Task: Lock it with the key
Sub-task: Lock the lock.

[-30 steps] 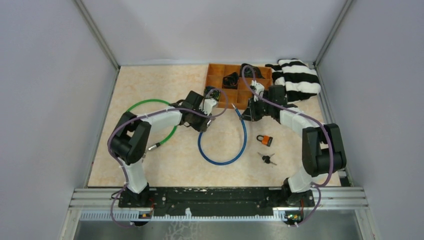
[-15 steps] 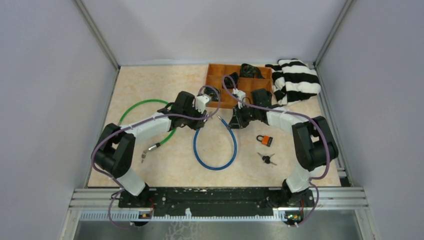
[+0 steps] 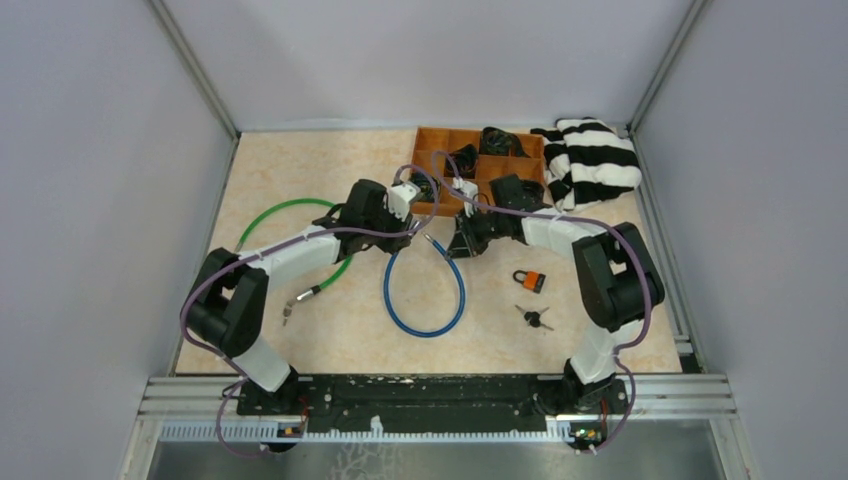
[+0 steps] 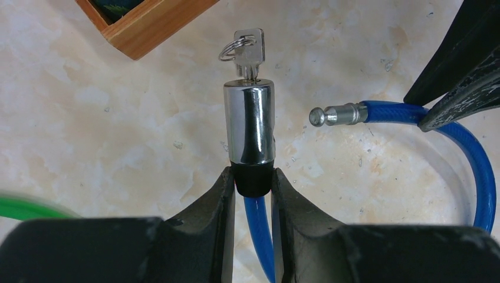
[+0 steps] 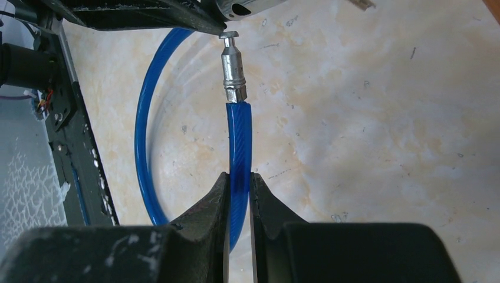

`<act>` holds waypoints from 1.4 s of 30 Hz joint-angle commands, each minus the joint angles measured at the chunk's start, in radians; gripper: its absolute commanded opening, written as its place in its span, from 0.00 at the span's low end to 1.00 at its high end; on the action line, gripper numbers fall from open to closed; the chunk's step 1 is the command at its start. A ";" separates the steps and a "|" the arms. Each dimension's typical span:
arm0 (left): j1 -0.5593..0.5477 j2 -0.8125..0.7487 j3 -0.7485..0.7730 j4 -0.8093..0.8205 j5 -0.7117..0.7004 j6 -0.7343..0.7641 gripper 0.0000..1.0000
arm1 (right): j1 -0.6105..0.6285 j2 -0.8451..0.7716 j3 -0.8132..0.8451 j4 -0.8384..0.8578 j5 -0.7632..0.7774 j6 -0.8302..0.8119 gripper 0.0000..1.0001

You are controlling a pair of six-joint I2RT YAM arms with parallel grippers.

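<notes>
Small black keys (image 3: pixel 537 318) and an orange padlock (image 3: pixel 530 281) are seen nearest. A blue plastic-coated cable loop (image 3: pixel 425 300) is laid mid-table. Its chrome lock cylinder (image 4: pixel 250 121) is pinched at the black base by the left gripper (image 4: pixel 252 177), jaws narrowly parted. A silver key (image 4: pixel 247 50) is seated in the cylinder's far end. The cable is clamped below its metal end pin (image 5: pixel 233 68) by the right gripper (image 5: pixel 239 180), jaws almost closed. The pin is held just beside the cylinder, apart from it. An orange wooden tray (image 3: pixel 440 165) is seen behind.

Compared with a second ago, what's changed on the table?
The right fingers, shut on the blue cable, carried its pin end leftward until it sat close beside the lock cylinder held by the left fingers. The cable loop narrowed. The left arm rose a little. Both grips, the orange padlock and the loose keys stayed as they were.
</notes>
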 commanded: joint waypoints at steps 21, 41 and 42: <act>-0.008 -0.054 -0.035 0.087 0.073 0.013 0.00 | 0.045 0.068 0.110 -0.016 -0.050 0.000 0.00; -0.079 -0.032 -0.034 0.069 -0.033 0.115 0.00 | 0.047 0.120 0.198 -0.072 -0.068 0.044 0.00; -0.085 -0.030 -0.034 0.068 -0.048 0.122 0.00 | 0.047 0.125 0.205 -0.076 -0.073 0.051 0.00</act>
